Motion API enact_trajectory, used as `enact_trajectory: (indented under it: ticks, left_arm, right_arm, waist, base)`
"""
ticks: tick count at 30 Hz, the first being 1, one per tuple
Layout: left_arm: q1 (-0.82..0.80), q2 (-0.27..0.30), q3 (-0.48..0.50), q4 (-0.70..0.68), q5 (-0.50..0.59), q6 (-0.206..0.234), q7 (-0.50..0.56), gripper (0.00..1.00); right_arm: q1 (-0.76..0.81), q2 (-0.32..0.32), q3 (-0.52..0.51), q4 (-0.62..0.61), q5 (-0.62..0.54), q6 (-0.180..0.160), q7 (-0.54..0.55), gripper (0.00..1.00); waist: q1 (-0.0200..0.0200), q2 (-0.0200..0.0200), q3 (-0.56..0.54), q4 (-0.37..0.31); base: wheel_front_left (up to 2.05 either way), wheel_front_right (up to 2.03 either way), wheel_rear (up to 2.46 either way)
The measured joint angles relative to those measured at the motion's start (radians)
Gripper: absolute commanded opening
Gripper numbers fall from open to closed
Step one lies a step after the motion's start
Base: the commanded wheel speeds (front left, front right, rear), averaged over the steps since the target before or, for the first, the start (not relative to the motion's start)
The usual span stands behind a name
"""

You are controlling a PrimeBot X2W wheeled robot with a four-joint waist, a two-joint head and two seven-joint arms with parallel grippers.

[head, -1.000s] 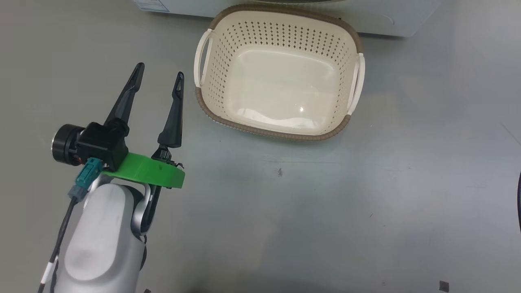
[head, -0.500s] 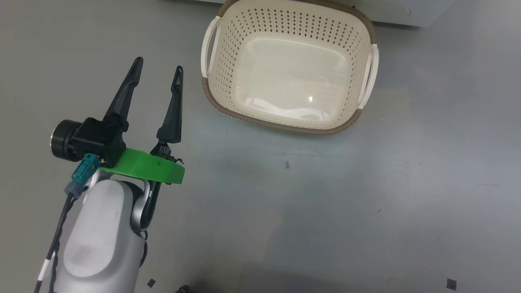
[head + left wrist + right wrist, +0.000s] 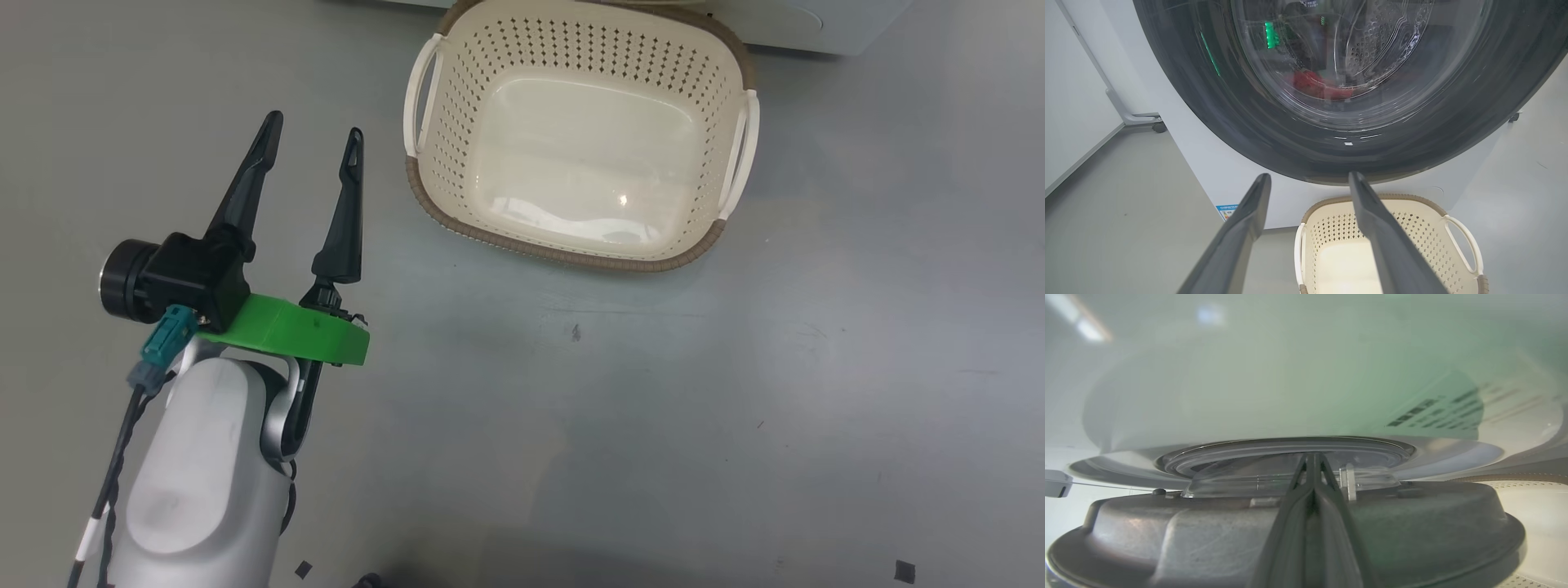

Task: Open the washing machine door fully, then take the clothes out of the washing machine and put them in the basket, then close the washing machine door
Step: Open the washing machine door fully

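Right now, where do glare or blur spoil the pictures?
Head view: one glare spot in the cream perforated plastic basket. Left wrist view: reflections on the round glossy black door veil the red clothes. Right wrist view: the white machine front is hazy.

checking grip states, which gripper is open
The left gripper: its fingers stand spread apart. The right gripper has its fingers pressed together.
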Motion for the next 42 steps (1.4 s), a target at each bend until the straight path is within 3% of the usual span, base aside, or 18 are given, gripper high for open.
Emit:
enact_trajectory:
  ticks: [22,34,42]
  left_arm:
    - [0.007,0.0,-0.004,0.032,-0.003,0.01,0.0,1.0]
    - [0.065,0.0,-0.022,0.07,-0.006,0.01,0.0,1.0]
    - [0.107,0.0,-0.037,0.087,-0.011,0.01,0.0,1.0]
  right_arm:
    - [0.142,0.036,0.053,0.026,0.046,0.104,0.14,0.0]
    - [0.28,0.066,0.065,0.029,0.077,0.136,0.184,0.0]
    - [0.358,0.098,0.085,0.028,0.091,0.138,0.213,0.0]
  waist:
    - [0.0,0.0,-0.088,-0.022]
    - [-0.0001,0.0,-0.18,-0.019]
    - [-0.0001,0.0,-0.254,-0.008]
  base:
    - [0.0,0.0,0.0]
    - [0.0,0.0,0.0]
    - [0.0,0.0,0.0]
